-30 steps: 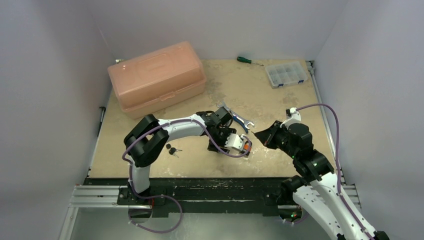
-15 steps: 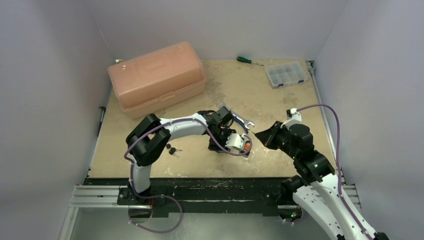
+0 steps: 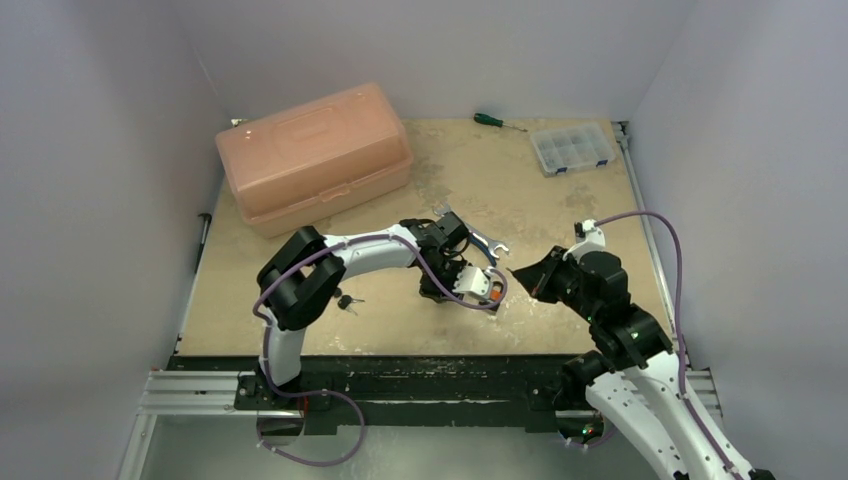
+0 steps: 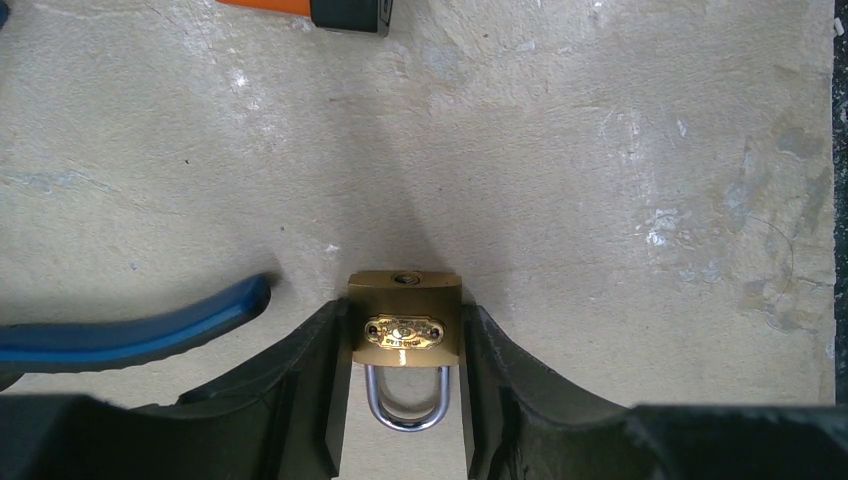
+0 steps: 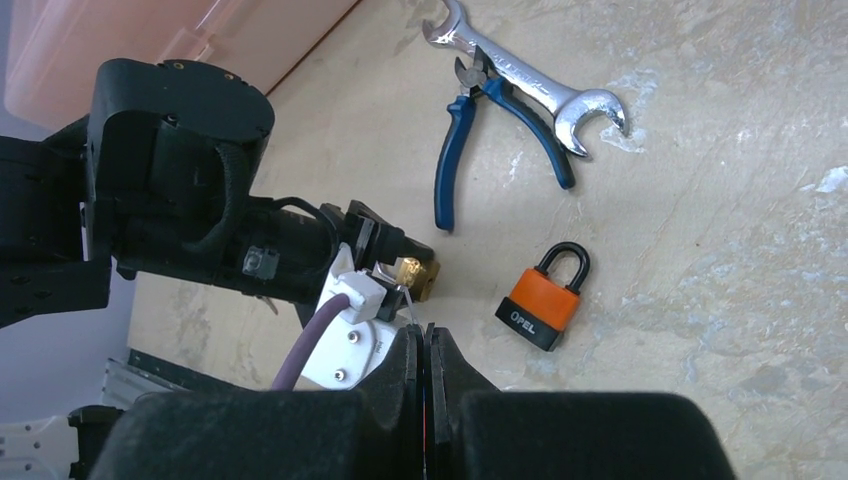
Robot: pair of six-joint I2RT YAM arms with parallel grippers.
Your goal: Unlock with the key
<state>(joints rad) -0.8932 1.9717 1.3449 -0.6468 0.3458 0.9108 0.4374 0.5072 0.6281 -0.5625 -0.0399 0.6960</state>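
My left gripper (image 4: 403, 318) is shut on a small brass padlock (image 4: 404, 325), keyhole end pointing away from the wrist and steel shackle back between the fingers, just above the table. From above it sits at the table's middle (image 3: 455, 277). My right gripper (image 5: 425, 340) is shut on a key; only its thin silver blade (image 5: 412, 308) pokes out, pointing at the brass padlock (image 5: 418, 273) and a short gap from it. From above the right gripper (image 3: 520, 273) faces the left one.
An orange and black padlock (image 5: 540, 305) lies on the table right of the brass one. Blue-handled pliers (image 5: 470, 140) and a wrench (image 5: 530, 75) lie beyond. A pink toolbox (image 3: 313, 155), screwdriver (image 3: 490, 119) and parts organizer (image 3: 571, 148) stand at the back. Spare keys (image 3: 346, 300) lie left.
My left gripper has closed on the brass padlock. My right gripper has shifted slightly, still facing it. Its grip is unchanged.
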